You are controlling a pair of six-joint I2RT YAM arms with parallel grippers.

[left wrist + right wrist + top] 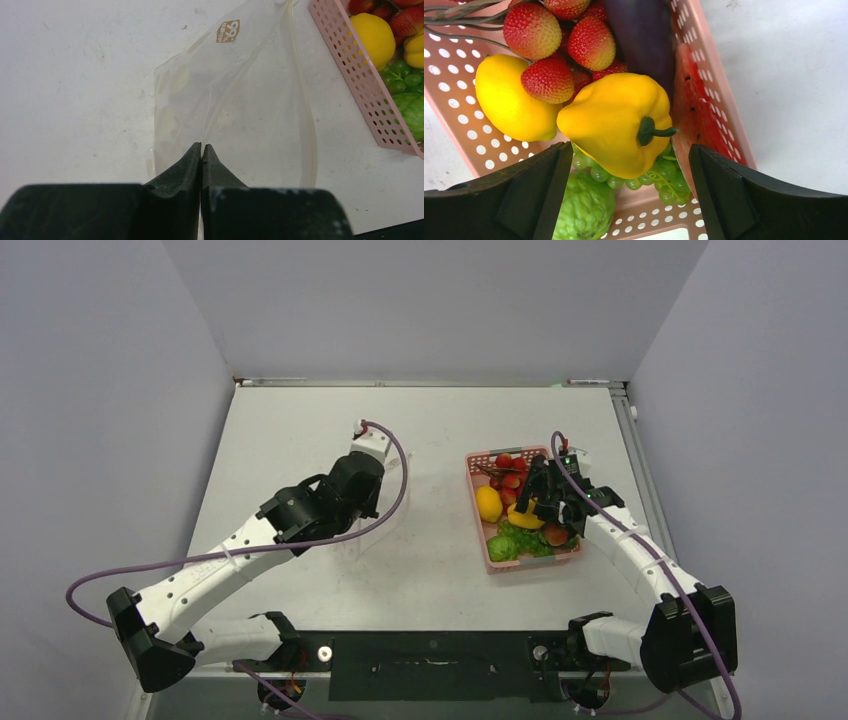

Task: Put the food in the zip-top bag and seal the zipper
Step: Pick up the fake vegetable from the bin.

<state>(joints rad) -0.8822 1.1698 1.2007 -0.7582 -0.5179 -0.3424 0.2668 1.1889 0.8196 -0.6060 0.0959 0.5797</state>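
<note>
Across the table (300, 440), I read this as the very start of the job: the bag holds nothing and its mouth is not sealed. On the right side sits the pink basket (360, 85), and as far as I can see every piece of food is in it. Left of it, near but not touching, hangs the zip-top bag (240, 100), clear and floppy. Through the film I see only tabletop, so I judge it empty.

My left gripper (201, 146) is closed, its fingertips pressed together right at the bag's near edge. It looks like a pinch on one lip of the mouth, with that lip drawn away from the other. My right gripper (629, 147) hangs over the basket with its jaws spread wide and gripping nothing. The fingers stand either side of the yellow pepper (614, 120) without touching it, as far as the wrist view shows.

Around the pepper I count a lemon (509, 100), a bunch of strawberries (549, 80), a dark purple eggplant (644, 35), a watermelon slice (689, 100) against the basket wall, a cluster of green grapes (659, 177) underneath and a bumpy green piece (584, 210) at the near corner. Smallest of all, the zipper (306, 100) runs as a pale strip along the mouth edge, and it reads as unpressed.

So everything is left to do: carry each piece across, drop it in, then run the zipper shut.
</note>
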